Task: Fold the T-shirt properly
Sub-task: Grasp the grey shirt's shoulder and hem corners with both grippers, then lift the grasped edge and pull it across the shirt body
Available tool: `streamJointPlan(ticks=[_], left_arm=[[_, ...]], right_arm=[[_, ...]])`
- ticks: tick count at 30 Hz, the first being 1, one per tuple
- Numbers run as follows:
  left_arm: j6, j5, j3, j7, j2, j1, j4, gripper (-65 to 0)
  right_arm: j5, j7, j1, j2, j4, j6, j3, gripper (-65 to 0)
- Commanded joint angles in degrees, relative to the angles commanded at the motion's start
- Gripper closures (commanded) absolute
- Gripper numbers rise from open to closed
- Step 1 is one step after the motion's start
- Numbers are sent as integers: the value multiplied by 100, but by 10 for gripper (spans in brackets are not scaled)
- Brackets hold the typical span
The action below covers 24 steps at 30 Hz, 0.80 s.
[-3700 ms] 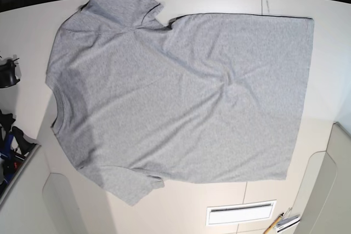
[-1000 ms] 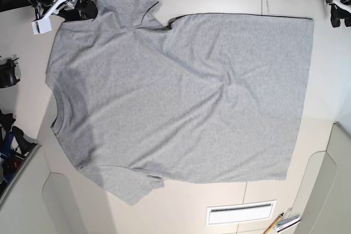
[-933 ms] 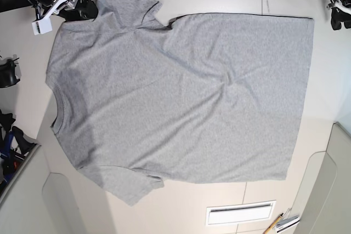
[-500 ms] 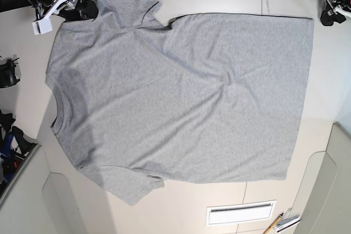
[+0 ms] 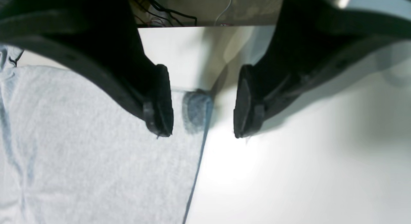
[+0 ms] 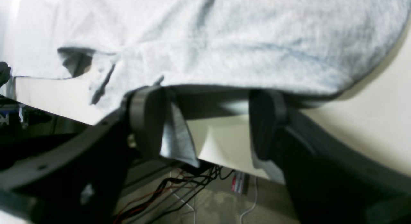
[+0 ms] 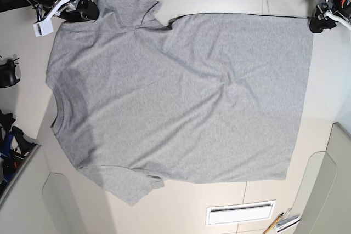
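Left wrist view shows the left end effector [image 5: 203,113] spread wide, one finger [image 5: 159,102] over cloth and the other over bare bench [image 5: 289,172], so the hem corner of the T-shirt [image 5: 96,153] lies between them, not yet pinched. A small dark fold sits right at that corner. Right wrist view shows the right end effector [image 6: 207,121] also spread, low at the bench's far edge, with the shoulder edge draped across the gap; a flap of cloth lies against the inner face of one finger [image 6: 146,118], but nothing is clamped.

From the base view, the T-shirt [image 7: 181,91] lies flat and plain side up, collar toward that view's left, hem toward its right, covering most of the bench [image 7: 340,80]. The left end effector [image 7: 320,23] sits at the far hem corner and the right end effector [image 7: 85,9] at the far sleeve.

The step in hand looks to be taking hold of the far edge at both ends for a lengthwise fold. To do it well, each end effector should probably slide a little further onto the cloth before closing (a grip on the very corner tends to slip out), and catch both layers. The lift should then be level and simultaneous, keeping the far edge taut so the ripple in the middle does not get folded in.
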State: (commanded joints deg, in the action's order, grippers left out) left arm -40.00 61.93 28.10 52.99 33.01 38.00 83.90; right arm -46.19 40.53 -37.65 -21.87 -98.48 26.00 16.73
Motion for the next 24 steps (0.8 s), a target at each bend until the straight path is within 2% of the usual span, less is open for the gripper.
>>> streamJointPlan(ticks=[5,8,10,11,12,14,15,18,21,24], left_arm=[[0,-7,-595,-24,2,-7,4,-352],[0,-7,-632,-92,2,-7,4,-352],[0,-9,-632,-90,2,-7,4,-302],[0,-28,-632,-94,2,-7,4,-236],[0,-48,-632,-94,2,-7,4,-161],[0,-46,-632,-166,2,-7,4,-62],[0,-48,-632,-262,2,-7,4,-42],[0,-50,-632,-527,7,-7,4,-39],[0,-50,-632,-525,4,-4,4,0],[0,-50,-632,-673,42,-4,4,0]], right_arm=[[-31,31,-2,0,0,0,0,-407],[-85,52,-4,0,0,136,0,-407],[-140,52,-15,4,0,146,0,-406],[-138,50,-15,13,0,146,0,-402],[-138,50,-15,15,0,144,0,-382],[-116,48,-15,15,0,146,0,-279],[-66,46,-13,15,0,149,0,-209],[39,-61,-15,15,0,400,0,0],[221,-247,-13,15,-2,448,0,0],[208,-251,-15,15,-9,448,2,0]])
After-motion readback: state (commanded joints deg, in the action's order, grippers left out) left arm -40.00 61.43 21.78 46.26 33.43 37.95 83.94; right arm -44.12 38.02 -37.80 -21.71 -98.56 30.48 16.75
